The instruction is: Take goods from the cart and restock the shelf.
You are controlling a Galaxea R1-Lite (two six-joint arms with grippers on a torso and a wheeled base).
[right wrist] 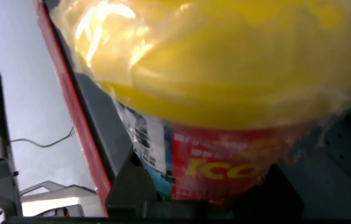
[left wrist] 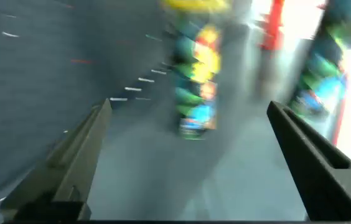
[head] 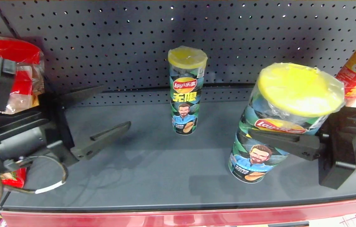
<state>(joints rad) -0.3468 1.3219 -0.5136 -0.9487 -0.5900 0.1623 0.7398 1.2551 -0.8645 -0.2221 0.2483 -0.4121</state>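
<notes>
Holding item one: tall cylindrical crisp canister, green-and-blue printed wrap, yellow plastic lid under clear film point(head: 275, 123), clenched across its mid-body by your right claw point(head: 261, 130), which comes in from the canister's 3 o'clock side.

- Location: 4 o'clock sector of the dark grey shelf deck point(head: 152, 170) in the head view, near the front lip. You cannot tell whether the base touches the deck or hangs just above it.
- Long axis: tilted, lid toward 1 o'clock and base toward 7 o'clock. In my judgement, it must come upright before you let go.
- Appearance: the wrap looks undented. The film is wrinkled over the lid, which sits close under the right wrist camera point(right wrist: 225, 81).

Item two: matching canister point(head: 186, 91), upright at the 12 o'clock centre of the deck. It lies at 10 o'clock from the held one and well apart from it.

Item three: your left claw point(head: 114, 105), at 9 o'clock, released and empty. The jaws are spread wide and aimed at the standing canister point(left wrist: 195, 81). The right arm is the nearer to the job.

Surroundings:
- perforated dark back panel point(head: 118, 41)
- red foil snack bags point(head: 17, 63), at 10 o'clock
- orange-red canister point(head: 353, 75), at 2 o'clock
- red shelf-edge strip point(head: 178, 217), at 6 o'clock
</notes>
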